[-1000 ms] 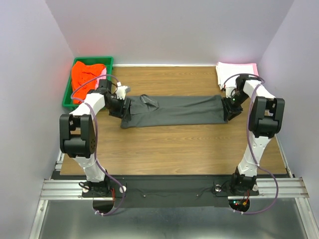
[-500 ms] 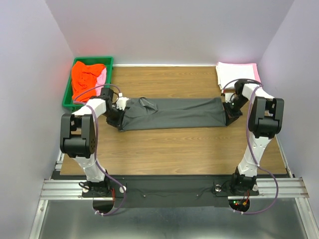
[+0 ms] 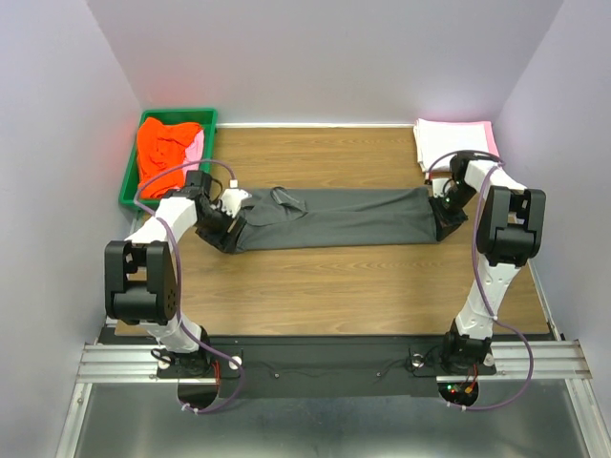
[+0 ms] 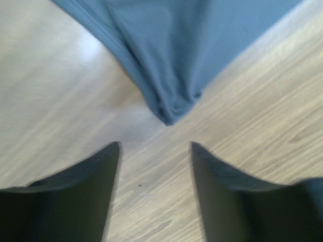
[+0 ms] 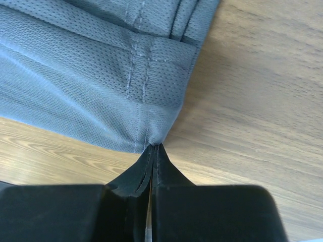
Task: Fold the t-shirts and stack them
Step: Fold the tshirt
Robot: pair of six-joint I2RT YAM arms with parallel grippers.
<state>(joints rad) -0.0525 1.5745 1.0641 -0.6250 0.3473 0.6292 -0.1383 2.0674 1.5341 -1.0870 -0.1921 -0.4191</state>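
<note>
The dark charcoal grey t-shirt [image 3: 334, 217] lies in a long folded strip across the middle of the wooden table [image 3: 325, 286]. My left gripper [image 3: 225, 237] is open and empty at the strip's left end; in the left wrist view the shirt's corner [image 4: 174, 108] lies on the wood just beyond my fingers [image 4: 81, 191]. My right gripper [image 3: 442, 221] is shut on the shirt's right end; in the right wrist view a hem corner [image 5: 151, 136] is pinched between the tips. An orange-red t-shirt [image 3: 164, 150] and a light pink one [image 3: 198, 145] lie in the bin. White [image 3: 449, 138] and pink [image 3: 487, 129] folded t-shirts are stacked at the back right.
A green plastic bin [image 3: 132, 186] stands at the back left corner. Grey walls close in the table on the left, back and right. The arm bases sit on a black rail [image 3: 325, 358] at the near edge.
My left gripper has let go of the shirt's left end and drawn back a little towards the near left. The shirt has settled flat. The right gripper still holds its end.
</note>
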